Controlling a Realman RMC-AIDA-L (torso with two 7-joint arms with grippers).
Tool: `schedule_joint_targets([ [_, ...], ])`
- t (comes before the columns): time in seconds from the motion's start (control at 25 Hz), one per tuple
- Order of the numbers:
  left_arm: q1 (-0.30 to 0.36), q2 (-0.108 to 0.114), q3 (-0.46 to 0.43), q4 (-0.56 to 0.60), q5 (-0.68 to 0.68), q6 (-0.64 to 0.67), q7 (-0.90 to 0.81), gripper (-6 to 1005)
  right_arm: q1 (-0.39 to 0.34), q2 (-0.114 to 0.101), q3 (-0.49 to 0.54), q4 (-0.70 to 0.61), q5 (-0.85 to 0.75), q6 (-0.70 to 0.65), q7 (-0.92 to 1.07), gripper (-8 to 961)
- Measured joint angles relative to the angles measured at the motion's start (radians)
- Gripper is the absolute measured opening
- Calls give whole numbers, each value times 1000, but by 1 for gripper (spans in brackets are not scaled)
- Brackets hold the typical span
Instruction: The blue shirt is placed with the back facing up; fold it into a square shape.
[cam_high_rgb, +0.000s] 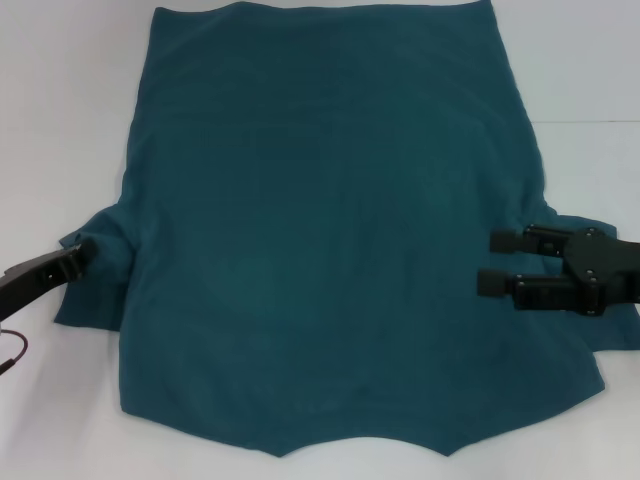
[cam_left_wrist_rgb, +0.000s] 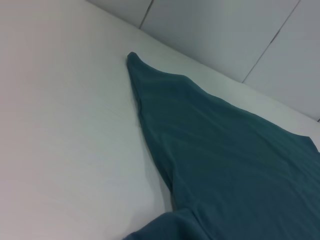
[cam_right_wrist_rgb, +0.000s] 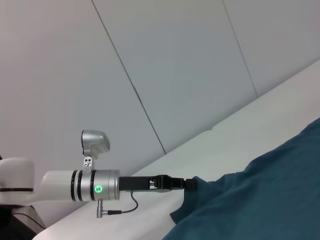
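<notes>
The blue shirt's collar lies closest, the garment spread flat across the white tabletop, ready for sleeve folds. At nine o'clock the left pincer meets the sleeve; it grips the cloth. At three o'clock the right pincer hovers, fingers apart, holding nothing.

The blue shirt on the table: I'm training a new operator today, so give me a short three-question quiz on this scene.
1. True or false: the blue shirt lies spread flat on the white table.
2. Which gripper hovers over the shirt with its fingers apart? A) left B) right
3. Fill in: the left gripper is at the shirt's ____ sleeve.

Key:
1. True.
2. B, the right gripper, at the shirt's right edge.
3. Left; it grips the cloth.
</notes>
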Motion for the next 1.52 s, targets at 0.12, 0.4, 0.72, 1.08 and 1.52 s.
schedule_joint_targets([
  [0.12, -8, 3, -1, 1, 0, 0, 2, -1, -2, 2, 1, 0, 0, 1, -1, 897],
  [0.4, -28, 17, -8, 10, 0, -33, 4, -1, -5, 1, 11, 27, 0, 13, -10, 895],
  [0.72, -34, 24, -5, 41, 0, -52, 0, -1, -8, 3, 11, 36, 0, 13, -11, 894],
  [1.08, -41, 34, -2, 86, 24, -66, 13, -1, -9, 2, 10, 39, 0, 9, -11, 892],
  [1.52, -68, 32, -2, 94, 26, -85, 147, -1, -9, 3, 10, 38, 0, 8, -11, 890],
])
